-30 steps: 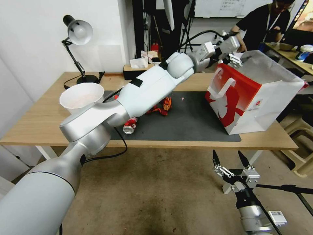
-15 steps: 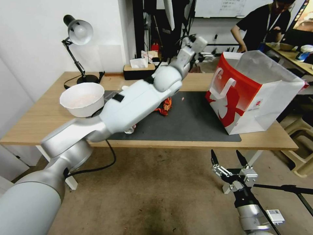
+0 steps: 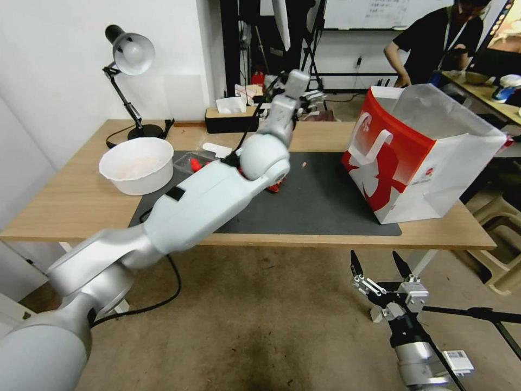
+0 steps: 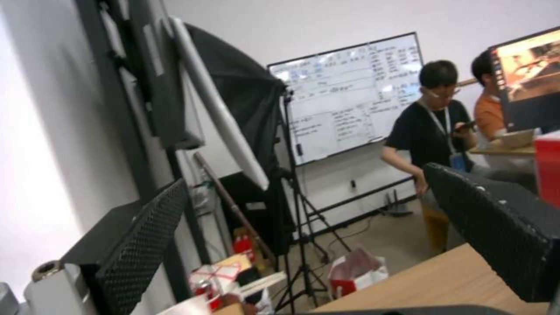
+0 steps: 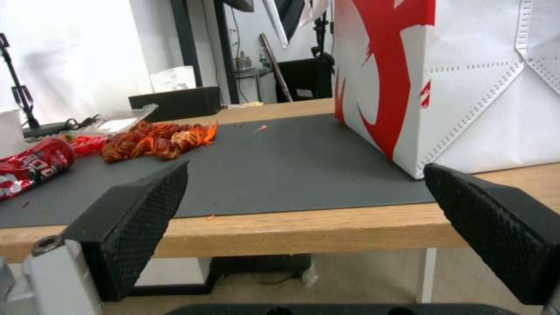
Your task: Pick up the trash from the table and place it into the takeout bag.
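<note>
Left claw (image 4: 303, 218): raised above the far edge of the table (image 3: 76, 195); the left wrist view shows its fingers (image 4: 146, 236) spread wide with nothing between them, facing the room behind.
Right claw (image 3: 380, 266): slightly above table-top height, in front of the table's front edge, over the floor; fingers spread, holding nothing.
Takeout bag (image 3: 429, 163): upright at the table's right end, mouth open, one corner on the dark grey mat (image 3: 325, 201).
Crayfish shells (image 5: 157, 140): the right wrist view shows them heaped on the mat; in the head view the left arm hides most of them.
Crushed red soda can (image 5: 29, 166): lying on the mat, seen from the right wrist, near the shells.
White bowl (image 3: 137, 165): at the mat's left edge.
Open room: bare mat lies between shells and bag.
</note>
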You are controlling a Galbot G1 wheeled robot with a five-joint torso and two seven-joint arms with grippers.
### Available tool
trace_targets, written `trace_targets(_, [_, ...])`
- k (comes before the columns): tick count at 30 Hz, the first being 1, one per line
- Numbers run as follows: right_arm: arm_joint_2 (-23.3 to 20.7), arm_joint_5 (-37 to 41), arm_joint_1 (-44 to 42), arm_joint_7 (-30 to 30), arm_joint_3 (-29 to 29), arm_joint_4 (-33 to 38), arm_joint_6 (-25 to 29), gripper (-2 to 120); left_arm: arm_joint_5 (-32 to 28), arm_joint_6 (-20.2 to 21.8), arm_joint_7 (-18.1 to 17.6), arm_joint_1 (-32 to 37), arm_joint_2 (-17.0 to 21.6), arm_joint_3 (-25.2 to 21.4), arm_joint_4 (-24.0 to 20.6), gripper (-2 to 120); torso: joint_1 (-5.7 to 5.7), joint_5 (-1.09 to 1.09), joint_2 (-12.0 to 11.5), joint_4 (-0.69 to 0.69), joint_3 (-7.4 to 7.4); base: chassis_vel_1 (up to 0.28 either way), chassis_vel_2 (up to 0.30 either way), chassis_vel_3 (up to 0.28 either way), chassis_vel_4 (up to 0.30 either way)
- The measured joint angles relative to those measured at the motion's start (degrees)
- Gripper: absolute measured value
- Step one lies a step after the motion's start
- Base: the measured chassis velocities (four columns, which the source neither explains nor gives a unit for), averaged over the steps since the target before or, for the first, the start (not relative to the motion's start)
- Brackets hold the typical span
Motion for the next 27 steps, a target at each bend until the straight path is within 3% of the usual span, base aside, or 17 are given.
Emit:
trace_targets(7, [0.1,-0.5,-0.1,0.0,-0.2,0.3,0.0,100,1.9,0.0,-0.9,7.5,5.9,-4.5,-7.2,100,0.00,0.00,0.0,0.00,0.00,0.000,0.000,0.000,0.000])
trace_targets(11, [-0.2,-1.0,0.0,0.1,-0.4,0.7,-0.3,100,3.6,0.0,-0.5,16.0,11.9,-10.5,-13.5,100,0.00,-0.02,0.0,0.01,0.00,0.000,0.000,0.000,0.000])
trace_targets(12, [-0.2,-1.0,0.0,0.1,-0.4,0.7,-0.3,100,3.6,0.0,-0.5,16.0,11.9,-10.5,-13.5,100,0.00,-0.02,0.0,0.01,0.00,0.000,0.000,0.000,0.000])
trace_targets(15, [-0.3,-1.3,0.2,0.2,-0.6,1.3,-0.7,100,4.9,0.1,1.7,24.6,15.6,-17.1,-18.5,100,0.00,0.01,0.0,0.00,0.00,0.000,0.000,0.000,0.000])
trace_targets(16, [-0.3,-1.3,0.2,0.2,-0.6,1.3,-0.7,100,4.9,0.1,1.7,24.6,15.6,-17.1,-18.5,100,0.00,0.01,0.0,0.00,0.00,0.000,0.000,0.000,0.000])
trace_targets(19, [-0.7,-1.3,0.5,0.3,-0.9,1.5,-1.0,100,6.7,-0.4,3.8,34.5,17.7,-23.4,-22.7,100,0.00,0.01,0.0,0.01,-0.01,0.000,0.000,0.000,0.000])
trace_targets(21, [-0.8,-1.3,0.5,0.3,-0.9,1.5,-1.0,100,7.0,-0.5,4.2,36.4,17.9,-24.5,-23.3,100,0.00,0.00,0.0,0.03,0.00,0.000,0.000,0.000,0.000])
trace_targets(22, [-1.0,-1.3,0.5,0.3,-1.0,1.5,-1.1,100,8.4,-1.4,5.1,41.7,18.2,-27.9,-25.0,100,-0.01,-0.01,0.0,0.02,0.00,0.000,0.000,0.000,0.000])
trace_targets(27, [-1.4,-1.5,0.5,0.4,-1.1,1.5,-1.3,100,11.1,-3.5,5.9,50.9,17.7,-33.2,-27.7,100,0.00,0.00,0.0,-0.01,0.00,0.000,0.000,0.000,0.000])
